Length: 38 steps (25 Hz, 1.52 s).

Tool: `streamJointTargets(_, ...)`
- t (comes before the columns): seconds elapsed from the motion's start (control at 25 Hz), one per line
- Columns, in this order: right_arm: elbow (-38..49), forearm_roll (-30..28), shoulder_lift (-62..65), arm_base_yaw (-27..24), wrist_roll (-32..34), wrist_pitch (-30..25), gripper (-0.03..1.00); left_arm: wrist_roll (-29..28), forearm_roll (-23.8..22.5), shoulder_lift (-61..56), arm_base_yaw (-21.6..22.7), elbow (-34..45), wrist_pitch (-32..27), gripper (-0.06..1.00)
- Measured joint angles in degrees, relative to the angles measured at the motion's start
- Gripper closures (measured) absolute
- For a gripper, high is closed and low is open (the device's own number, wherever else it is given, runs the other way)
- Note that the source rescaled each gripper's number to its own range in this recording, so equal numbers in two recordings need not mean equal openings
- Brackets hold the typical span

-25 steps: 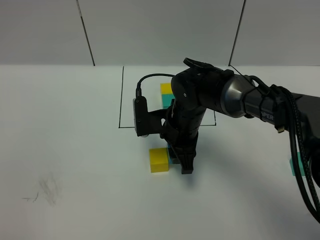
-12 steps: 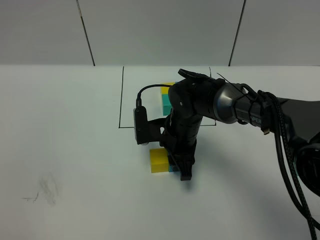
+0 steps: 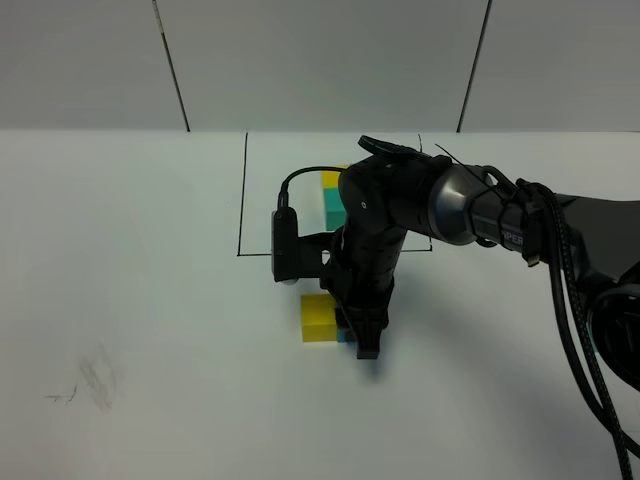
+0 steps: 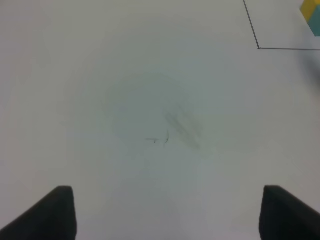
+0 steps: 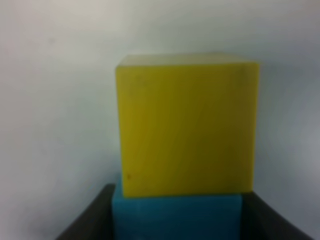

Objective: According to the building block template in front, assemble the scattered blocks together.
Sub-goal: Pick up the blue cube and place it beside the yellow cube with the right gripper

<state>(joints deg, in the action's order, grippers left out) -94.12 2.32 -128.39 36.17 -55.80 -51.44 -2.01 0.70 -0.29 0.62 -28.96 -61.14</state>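
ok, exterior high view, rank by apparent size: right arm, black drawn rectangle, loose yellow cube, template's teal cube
1. right arm
2. black drawn rectangle
3. loose yellow cube
4. template's teal cube, partly behind the arm and farther off, so unsure

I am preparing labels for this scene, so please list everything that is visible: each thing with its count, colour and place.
table: one, white, under everything
drawn rectangle: one, thin black line, far middle of the table
building block template: one, yellow and teal cubes showing, inside the rectangle, partly hidden
yellow cube: one, yellow, on the table in front of the rectangle
blue cube: one, blue, against the yellow cube's right side, gripped
smudge: one, grey, near left part of the table
left gripper: one, black, open, above bare table near the smudge
right gripper: one, black, shut on the blue cube
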Motion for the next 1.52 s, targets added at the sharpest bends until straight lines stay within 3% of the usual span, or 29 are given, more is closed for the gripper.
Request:
streamJointTargets(1.04, 0.0, 0.0, 0.08, -0.2, 2.61, 0.11, 0.72, 0.04, 0.0, 0.0, 0.0, 0.0, 0.0, 0.2)
streamJointTargets(1.32, 0.0, -1.04, 0.95, -0.38, 3.23, 0.31, 0.61, 0.04, 0.0, 0.0, 0.0, 0.0, 0.0, 0.2)
streamJointTargets(1.52, 0.0, -1.11, 1.7, -0.43, 4.06, -0.68, 0.41, 0.04, 0.0, 0.0, 0.0, 0.0, 0.0, 0.2)
